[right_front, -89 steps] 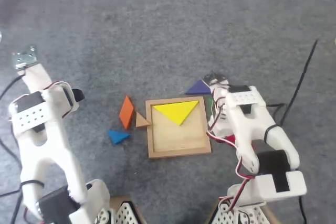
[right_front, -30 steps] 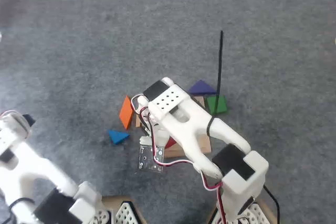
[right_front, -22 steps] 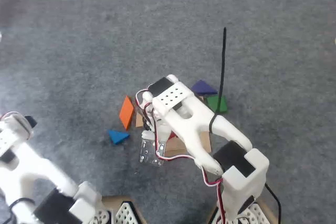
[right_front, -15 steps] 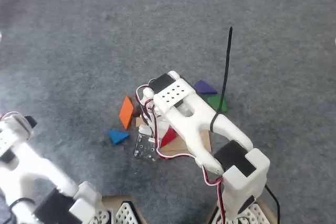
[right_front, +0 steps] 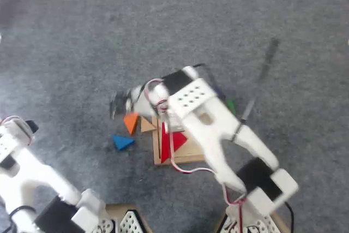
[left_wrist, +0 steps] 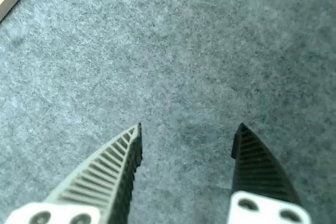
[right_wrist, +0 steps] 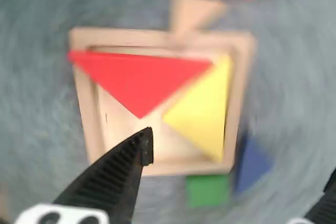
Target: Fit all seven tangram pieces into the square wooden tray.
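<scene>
Well to the left of the square wooden tray [right_front: 182, 158], the left end effector [left_wrist: 189, 135] hangs released, fingers spread over the bare grey table [right_front: 82, 42]. Nearer the tray's left side lie a blue triangle [right_front: 122, 142], then an orange piece [right_front: 131, 121], then a tan triangle [right_front: 147, 126] touching the tray's outer rim. Inside the tray, a red triangle [right_front: 173, 139] lies along the left side, and a yellow triangle [right_wrist: 202, 106] lies against it. The right arm stretches across the tray, and the right end effector [right_wrist: 236, 174] is released, its fingers wide apart and holding nothing. Just outside the tray's right side sits a green square [right_wrist: 207, 190], and just beyond the tray's far side, near the right corner, a purple piece [right_wrist: 252, 163].
</scene>
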